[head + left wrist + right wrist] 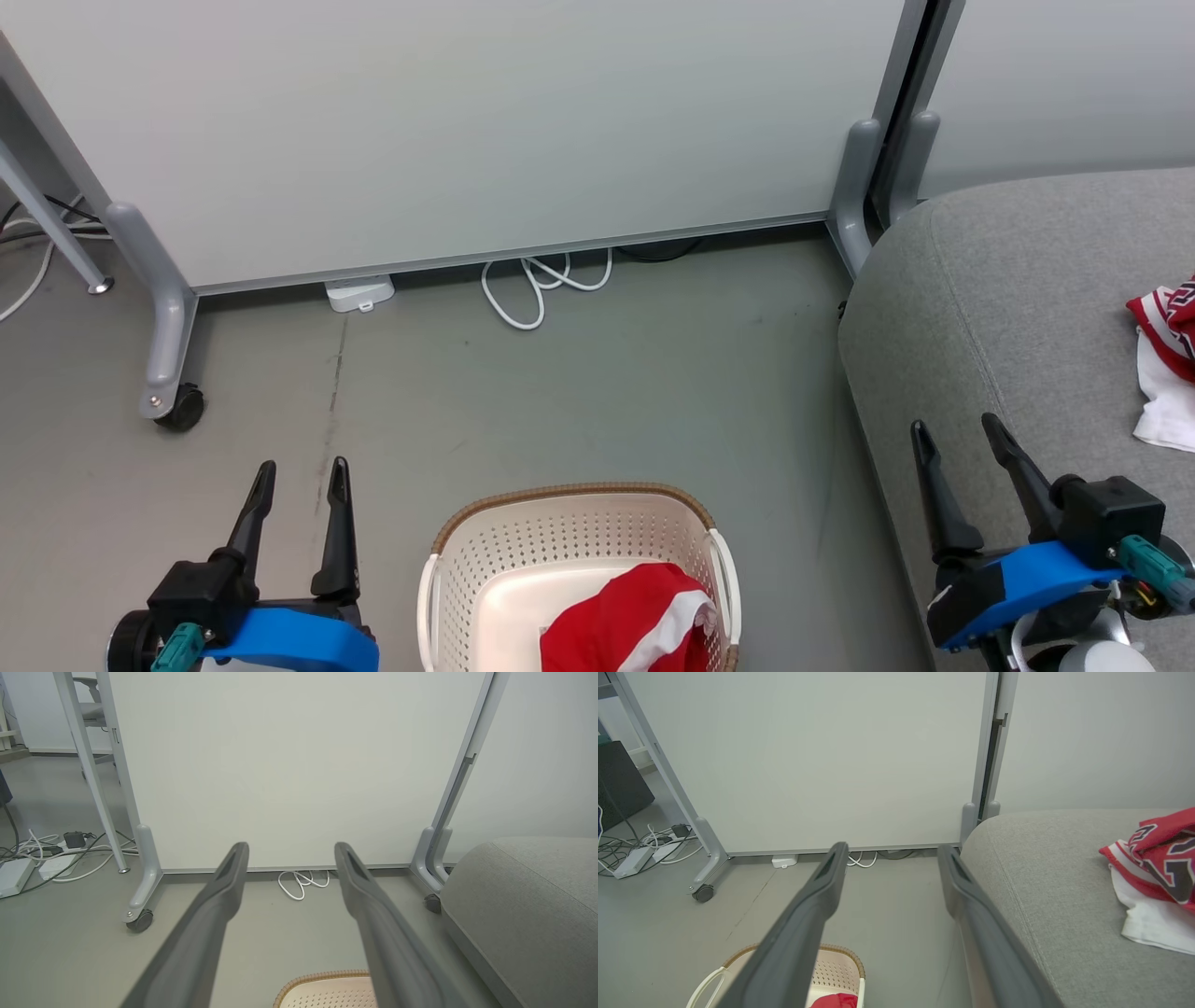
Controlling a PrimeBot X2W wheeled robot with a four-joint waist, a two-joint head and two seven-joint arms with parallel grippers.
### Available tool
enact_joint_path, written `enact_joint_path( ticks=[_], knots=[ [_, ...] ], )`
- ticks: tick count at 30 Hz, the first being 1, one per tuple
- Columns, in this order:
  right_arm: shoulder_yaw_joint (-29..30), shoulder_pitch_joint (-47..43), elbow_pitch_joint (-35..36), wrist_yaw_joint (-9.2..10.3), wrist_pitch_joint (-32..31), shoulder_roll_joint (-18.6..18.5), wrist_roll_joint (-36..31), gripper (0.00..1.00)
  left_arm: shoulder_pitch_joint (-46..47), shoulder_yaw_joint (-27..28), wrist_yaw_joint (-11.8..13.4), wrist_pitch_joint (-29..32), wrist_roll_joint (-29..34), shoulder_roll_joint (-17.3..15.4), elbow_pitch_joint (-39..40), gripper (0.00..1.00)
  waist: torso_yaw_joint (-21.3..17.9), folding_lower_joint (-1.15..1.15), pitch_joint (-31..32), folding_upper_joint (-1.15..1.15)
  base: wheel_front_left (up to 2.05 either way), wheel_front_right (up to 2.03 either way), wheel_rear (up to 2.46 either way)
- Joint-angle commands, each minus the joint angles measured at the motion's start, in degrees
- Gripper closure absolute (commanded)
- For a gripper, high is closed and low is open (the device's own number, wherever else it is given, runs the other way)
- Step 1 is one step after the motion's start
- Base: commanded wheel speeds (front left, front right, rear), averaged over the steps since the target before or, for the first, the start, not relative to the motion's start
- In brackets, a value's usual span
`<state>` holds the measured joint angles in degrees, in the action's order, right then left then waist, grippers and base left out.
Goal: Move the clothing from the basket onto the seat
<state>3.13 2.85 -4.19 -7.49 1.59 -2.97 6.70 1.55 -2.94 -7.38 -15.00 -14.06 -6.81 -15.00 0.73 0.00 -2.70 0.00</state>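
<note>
Clothing is split: red garment (pixel 624 618) lies in basket (pixel 560 539), near centre; jersey (pixel 1169 322) lies on seat (pixel 1008 308), right. Fingers of left gripper (pixel 303 464) and right gripper (pixel 954 422) stand spread, empty.

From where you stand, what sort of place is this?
Probably an office or lab corner, not a home: pale wheeled partition panels, loose white cables on the grey floor, and a grey fabric sofa seat beside a cream perforated plastic basket.
</note>
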Motion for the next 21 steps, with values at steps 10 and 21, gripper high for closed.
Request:
enact_joint_path(
  ticks=[10, 21],
  knots=[
    [-0.28, 1.55, 0.63, -0.01, 0.31, 0.12, 1.01, 0.0, 1.46, -0.91, -0.13, -0.28, 0.18, -0.03, 0.26, 0.0, -0.55, 0.0, -2.47, 0.0, 0.0, 0.0, 0.0],
    [-1.77, 9.02, 3.9, -0.01, 0.22, 0.1, -0.54, 0.0, 8.53, -6.17, -0.13, -0.28, 0.35, -0.79, -0.83, 0.0, -3.04, 0.0, -15.86, 0.0, 0.0, 0.0, 0.0]
  ],
)
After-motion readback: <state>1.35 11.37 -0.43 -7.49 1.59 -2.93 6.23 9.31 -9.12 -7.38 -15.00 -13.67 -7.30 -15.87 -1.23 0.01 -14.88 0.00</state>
